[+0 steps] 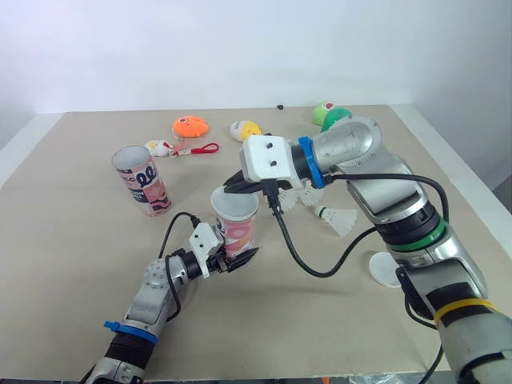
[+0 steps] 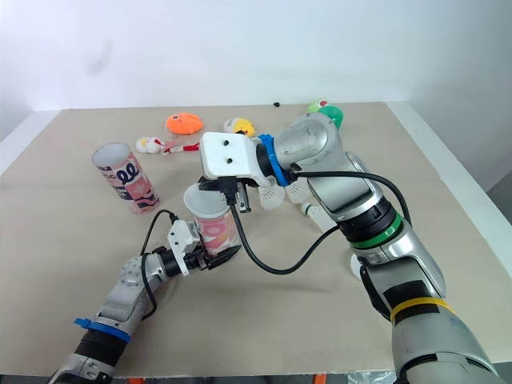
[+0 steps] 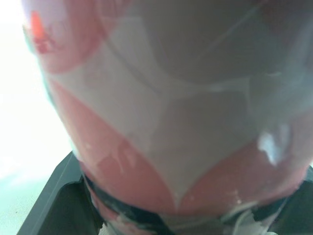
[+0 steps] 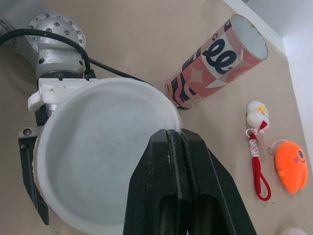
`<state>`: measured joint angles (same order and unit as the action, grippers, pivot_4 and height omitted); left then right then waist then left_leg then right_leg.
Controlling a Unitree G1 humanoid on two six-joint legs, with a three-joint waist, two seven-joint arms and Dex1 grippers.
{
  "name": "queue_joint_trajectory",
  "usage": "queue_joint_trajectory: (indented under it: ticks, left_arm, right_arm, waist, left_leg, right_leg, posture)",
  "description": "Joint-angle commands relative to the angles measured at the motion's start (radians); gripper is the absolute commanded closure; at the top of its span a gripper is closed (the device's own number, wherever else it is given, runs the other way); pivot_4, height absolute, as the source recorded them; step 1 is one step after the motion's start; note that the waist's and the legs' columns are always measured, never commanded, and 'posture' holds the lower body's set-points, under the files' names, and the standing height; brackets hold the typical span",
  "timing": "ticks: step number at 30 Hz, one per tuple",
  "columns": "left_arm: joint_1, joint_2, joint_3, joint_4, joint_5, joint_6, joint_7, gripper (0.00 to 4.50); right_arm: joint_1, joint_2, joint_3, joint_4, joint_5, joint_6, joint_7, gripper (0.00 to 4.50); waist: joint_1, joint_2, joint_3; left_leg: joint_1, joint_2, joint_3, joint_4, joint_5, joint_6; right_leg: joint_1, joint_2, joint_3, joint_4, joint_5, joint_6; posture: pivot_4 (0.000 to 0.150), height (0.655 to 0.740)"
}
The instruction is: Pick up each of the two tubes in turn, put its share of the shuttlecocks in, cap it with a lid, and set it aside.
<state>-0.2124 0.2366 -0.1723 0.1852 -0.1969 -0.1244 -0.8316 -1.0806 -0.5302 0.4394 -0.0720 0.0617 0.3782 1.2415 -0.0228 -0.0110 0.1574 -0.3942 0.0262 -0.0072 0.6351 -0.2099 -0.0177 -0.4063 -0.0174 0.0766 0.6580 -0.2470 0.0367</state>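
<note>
The left gripper (image 1: 233, 260) clamps the pink-and-white cardboard tube (image 1: 238, 225) near its base, lidded end up. Over that tube's rim, the right gripper (image 4: 173, 132) has its black fingers pressed together. A white feathered shuttlecock (image 1: 340, 218) lies right of the tube.

Lettering on the standing tube

The standing tube (image 1: 142, 180), upright on the surface (image 1: 80, 240), carries two large, dark, rounded characters (image 4: 218, 55) side by side on a white band. They read as "ee". Beside them on the wrap run a few lines of small print (image 1: 134, 194), too small to read.
</note>
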Motion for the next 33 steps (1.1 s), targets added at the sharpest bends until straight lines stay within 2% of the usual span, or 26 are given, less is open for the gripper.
queue_joint_trajectory:
  ticks: [1, 33]
  left_arm:
    - [0.039, 0.008, -0.035, 0.082, 0.041, 0.053, 0.009, 1.09]
    - [0.042, 0.015, -0.049, 0.070, 0.033, 0.070, 0.001, 1.09]
  right_arm:
    - [-0.001, -0.019, 0.004, -0.008, -0.032, -0.033, 0.010, 4.45]
    - [0.036, -0.070, 0.006, -0.014, -0.099, -0.156, 0.042, 4.45]
  waist:
    - [0.000, 0.000, 0.000]
    - [0.001, 0.000, 0.000]
  left_leg:
    - [0.000, 0.000, 0.000, 0.000, 0.000, 0.000]
    - [0.000, 0.000, 0.000, -0.006, 0.000, 0.000]
  right_leg:
    - [0.000, 0.000, 0.000, 0.000, 0.000, 0.000]
    - [0.002, -0.007, -0.005, -0.011, 0.001, 0.002]
  posture:
    - [0.150, 0.7400]
    - [0.150, 0.7400]
